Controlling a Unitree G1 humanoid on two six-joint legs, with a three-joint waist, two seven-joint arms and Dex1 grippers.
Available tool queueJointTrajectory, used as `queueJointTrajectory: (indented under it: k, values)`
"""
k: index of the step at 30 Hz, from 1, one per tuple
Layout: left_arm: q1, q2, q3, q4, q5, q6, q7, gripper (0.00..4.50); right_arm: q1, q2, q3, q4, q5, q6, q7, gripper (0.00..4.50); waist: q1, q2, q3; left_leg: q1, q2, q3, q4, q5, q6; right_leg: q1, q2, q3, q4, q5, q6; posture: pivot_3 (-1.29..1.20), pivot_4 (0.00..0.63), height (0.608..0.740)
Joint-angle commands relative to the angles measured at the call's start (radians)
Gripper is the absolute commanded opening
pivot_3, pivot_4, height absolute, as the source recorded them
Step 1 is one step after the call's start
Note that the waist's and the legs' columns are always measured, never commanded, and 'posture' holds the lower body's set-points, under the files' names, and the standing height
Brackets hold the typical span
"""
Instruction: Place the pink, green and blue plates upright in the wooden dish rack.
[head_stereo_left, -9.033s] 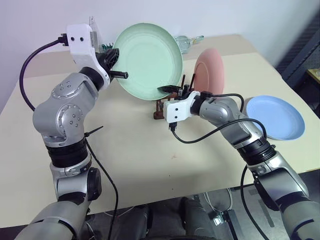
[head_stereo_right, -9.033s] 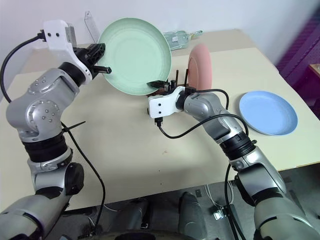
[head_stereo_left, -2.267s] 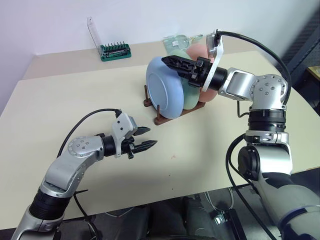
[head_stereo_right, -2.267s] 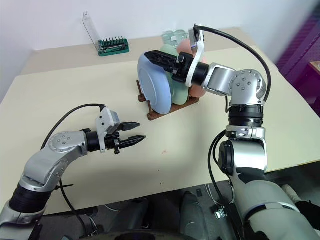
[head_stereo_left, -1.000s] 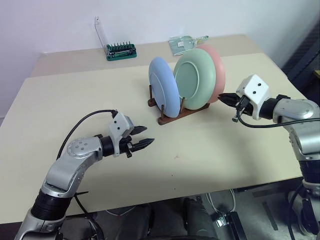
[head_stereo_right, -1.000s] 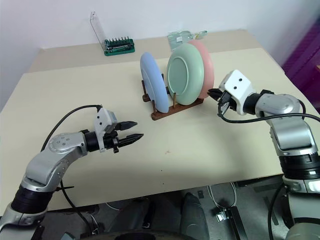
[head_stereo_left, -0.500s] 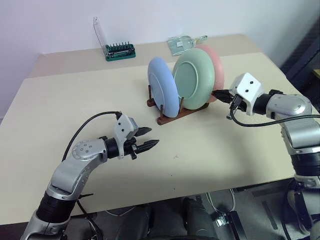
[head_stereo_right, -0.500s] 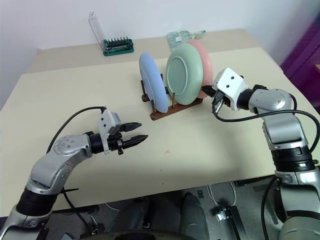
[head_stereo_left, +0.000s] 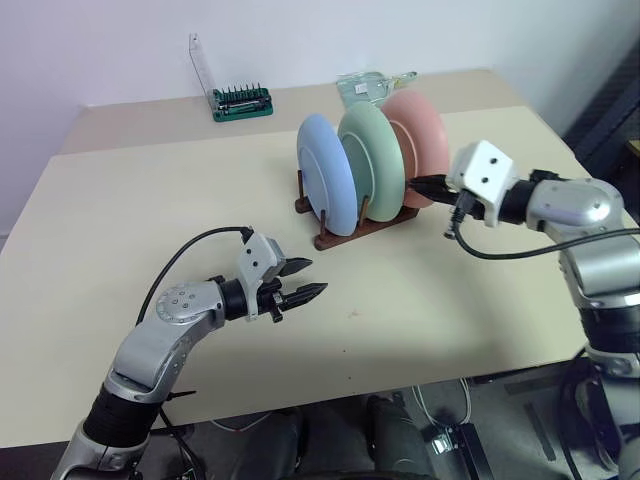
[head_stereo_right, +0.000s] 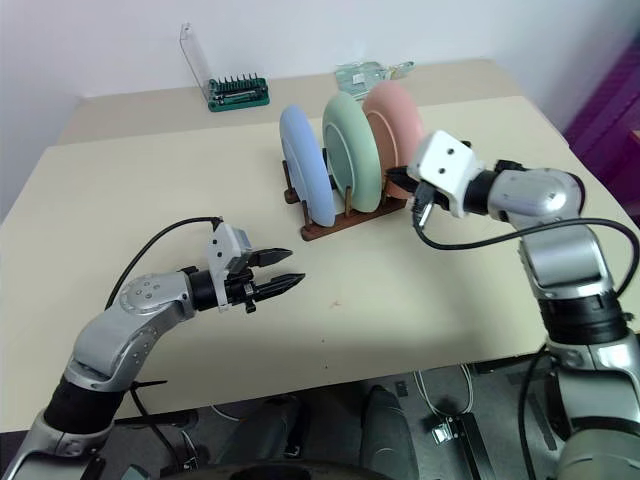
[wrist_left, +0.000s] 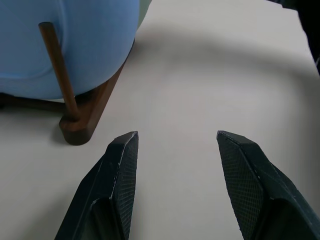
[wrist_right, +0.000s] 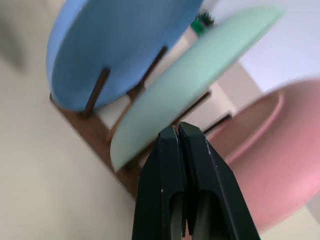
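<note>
Both grippers are seen above the beige table (head_stereo_left: 120, 200). On the right gripper (head_stereo_left: 415, 184), the 2 black fingers are pressed together with nothing between them, and their tip is placed at the lower edge of the green plate (head_stereo_left: 365, 160), in the gap between it and the pink plate (head_stereo_left: 420, 145); whether a plate is actually touched cannot be told. On the left gripper (head_stereo_left: 308, 291), the 2 fingers are held apart and nothing is gripped; it is held low over bare tabletop, close to the wooden dish rack (head_stereo_left: 345, 228), towards which it is pointed.

All 3 plates are stood upright in the rack, side by side between its pegs. The blue plate (head_stereo_left: 325, 185) is set at the end nearest the left gripper, the green plate in the middle, and the pink plate at the far end. The rack is placed near the middle of the table.

At the table's far edge, a green screwdriver-bit case (head_stereo_left: 240, 101) with a clear raised lid is seen, and a clear plastic item (head_stereo_left: 372, 83) is lying behind the plates.
</note>
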Motion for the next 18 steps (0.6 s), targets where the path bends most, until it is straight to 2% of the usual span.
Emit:
queueJointTrajectory:
  k: [1, 4, 7, 9, 14, 18]
  values:
    - [0.006, 0.018, 0.059, 0.002, 0.022, -0.035, 0.023, 2.55, 0.106, -0.060, -0.207, -0.078, 0.124, 0.067, 0.042, 0.03, -0.002, 0.000, 0.000, 0.000, 0.000, 0.000, 0.000, 0.000, 0.000, 0.000, 0.000, 0.000, 0.000, 0.000, 0.000, 0.00, 0.150, 0.740]
    - [0.019, 0.046, 0.124, 0.056, 0.042, -0.064, 0.041, 2.55, 0.260, -0.075, -0.360, -0.126, 0.219, 0.144, 0.071, 0.03, -0.004, 0.000, 0.000, 0.001, 0.001, 0.000, -0.001, 0.000, 0.000, 0.000, 0.000, 0.000, 0.000, 0.000, 0.000, 0.00, 0.150, 0.740]
    - [0.027, 0.076, 0.172, 0.122, 0.091, -0.102, 0.077, 2.55, 0.349, -0.064, -0.457, -0.093, 0.244, 0.157, 0.046, 0.03, -0.008, 0.001, -0.001, 0.002, 0.001, 0.002, -0.001, 0.000, 0.000, 0.001, 0.001, 0.001, 0.001, 0.000, 0.000, 0.00, 0.150, 0.740]
    - [0.029, 0.094, 0.202, 0.177, 0.134, -0.155, 0.102, 2.55, 0.380, -0.049, -0.474, -0.090, 0.254, 0.162, 0.027, 0.03, -0.008, 0.001, -0.001, 0.003, 0.001, 0.003, -0.001, 0.000, 0.000, 0.001, 0.001, 0.001, 0.001, 0.000, 0.000, 0.00, 0.150, 0.740]
    - [0.045, 0.103, 0.290, 0.237, 0.116, -0.179, 0.105, 2.55, 0.436, 0.001, -0.443, -0.062, 0.236, 0.116, 0.000, 0.03, -0.004, 0.001, -0.001, 0.002, 0.001, 0.002, -0.001, 0.000, 0.000, 0.001, 0.000, 0.001, 0.001, 0.000, 0.000, 0.00, 0.150, 0.740]
    - [0.061, 0.085, 0.292, 0.226, 0.134, -0.194, 0.123, 2.55, 0.426, 0.014, -0.405, -0.033, 0.217, 0.082, -0.010, 0.03, -0.005, 0.001, -0.001, 0.002, 0.001, 0.002, 0.000, 0.000, 0.000, 0.001, 0.000, 0.001, 0.001, 0.000, 0.000, 0.00, 0.150, 0.740]
